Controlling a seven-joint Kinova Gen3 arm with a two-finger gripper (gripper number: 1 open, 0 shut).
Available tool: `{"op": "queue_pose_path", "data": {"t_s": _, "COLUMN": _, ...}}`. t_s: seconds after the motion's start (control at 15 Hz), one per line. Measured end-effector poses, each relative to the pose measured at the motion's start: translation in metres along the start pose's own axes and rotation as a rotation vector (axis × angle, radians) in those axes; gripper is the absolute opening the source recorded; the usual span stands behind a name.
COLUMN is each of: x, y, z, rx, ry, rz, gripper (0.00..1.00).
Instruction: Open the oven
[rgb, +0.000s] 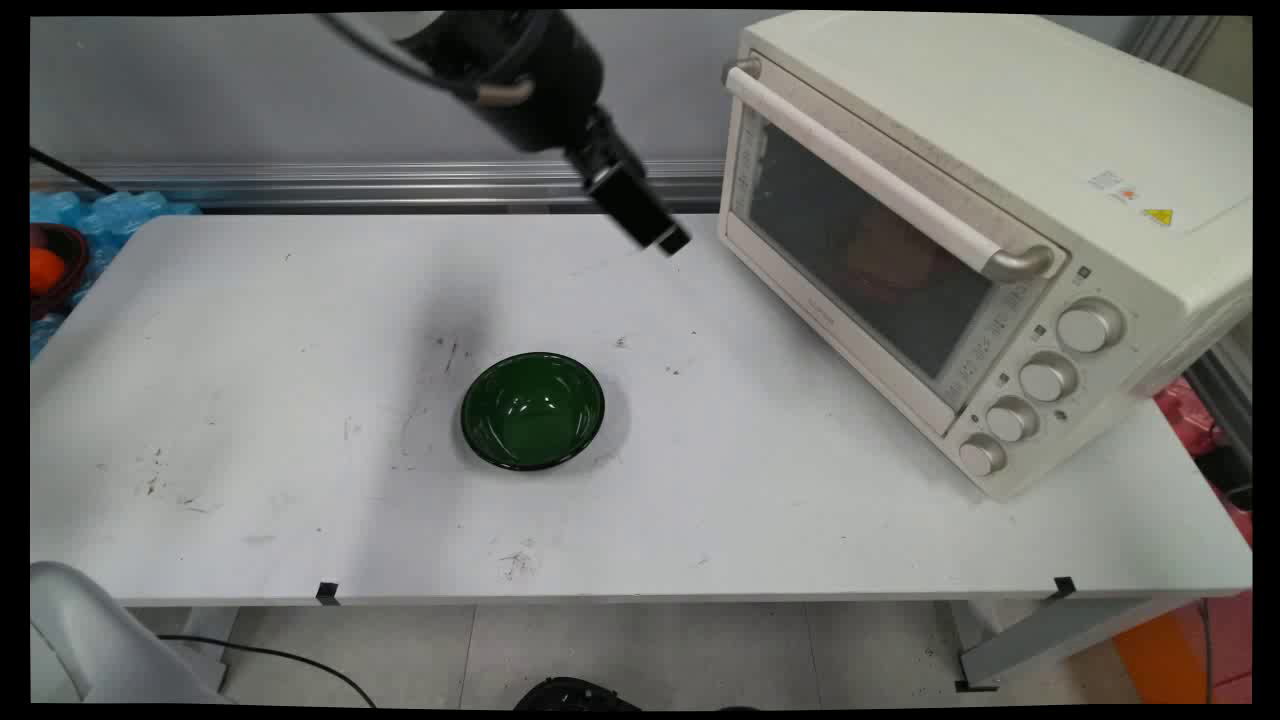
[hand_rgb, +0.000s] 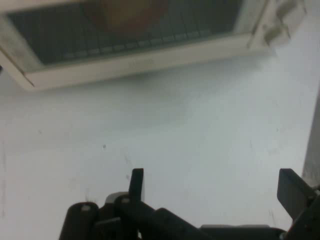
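The black two-finger gripper (rgb: 668, 240) hangs above the white table (rgb: 250, 400), fingers (hand_rgb: 137, 182) spread apart and empty, near the cream toaster oven's (rgb: 960, 230) closed glass door; a glossy dark green bowl (rgb: 532, 410) sits mid-table.

From my seat I can read no words or numbers; the toaster oven (rgb: 985, 200) carries a small white label with an orange mark and a yellow triangular warning sign (rgb: 1157, 216) on its top; tiny print beside its knobs (rgb: 1040, 378) is too small to make out.
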Motion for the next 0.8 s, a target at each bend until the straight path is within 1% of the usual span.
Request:
{"op": "queue_pose_path", "data": {"t_s": 0.13, "x": 0.01, "y": -0.003, "z": 0.003, "rx": 0.007, "ry": 0.02, "rz": -0.017, "gripper": 1.0}}
{"op": "queue_pose_path", "data": {"t_s": 0.2, "x": 0.023, "y": -0.006, "z": 0.007, "rx": 0.016, "ry": 0.043, "rz": -0.036, "gripper": 1.0}}
{"op": "queue_pose_path", "data": {"t_s": 0.27, "x": 0.028, "y": -0.007, "z": 0.009, "rx": 0.019, "ry": 0.054, "rz": -0.044, "gripper": 1.0}}
{"op": "queue_pose_path", "data": {"t_s": 0.47, "x": 0.058, "y": -0.017, "z": 0.026, "rx": 0.032, "ry": 0.098, "rz": -0.086, "gripper": 1.0}}
{"op": "queue_pose_path", "data": {"t_s": 0.8, "x": 0.079, "y": -0.025, "z": 0.046, "rx": 0.043, "ry": 0.123, "rz": -0.121, "gripper": 1.0}}
